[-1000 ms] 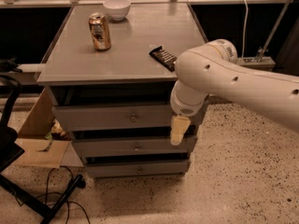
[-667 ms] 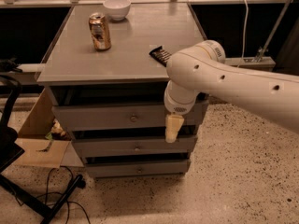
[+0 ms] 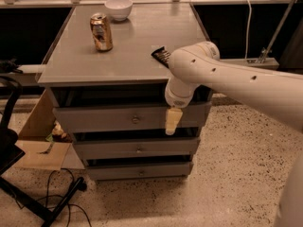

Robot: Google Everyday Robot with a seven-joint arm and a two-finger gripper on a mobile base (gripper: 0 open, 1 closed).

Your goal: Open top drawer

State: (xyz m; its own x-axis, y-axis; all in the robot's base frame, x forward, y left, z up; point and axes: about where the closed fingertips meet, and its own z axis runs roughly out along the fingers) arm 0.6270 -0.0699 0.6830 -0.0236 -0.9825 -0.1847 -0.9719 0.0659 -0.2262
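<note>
The top drawer (image 3: 104,119) is the widest grey drawer of three, just under the cabinet top, with a small round knob (image 3: 136,119) at its centre. A dark gap shows above its front panel. My gripper (image 3: 173,122) hangs from the white arm in front of the right part of this drawer front, to the right of the knob and about level with it. It holds nothing that I can see. The arm passes above the drawer's upper right corner.
Two narrower drawers (image 3: 139,149) sit below. On the cabinet top (image 3: 71,65) stand a can (image 3: 101,31), a white bowl (image 3: 118,7) and a black object (image 3: 161,55). A cardboard box (image 3: 40,141) and a black stand with cables (image 3: 42,207) lie to the left.
My arm and gripper have moved left along the top drawer front, closer to the knob. The drawers have not moved.
</note>
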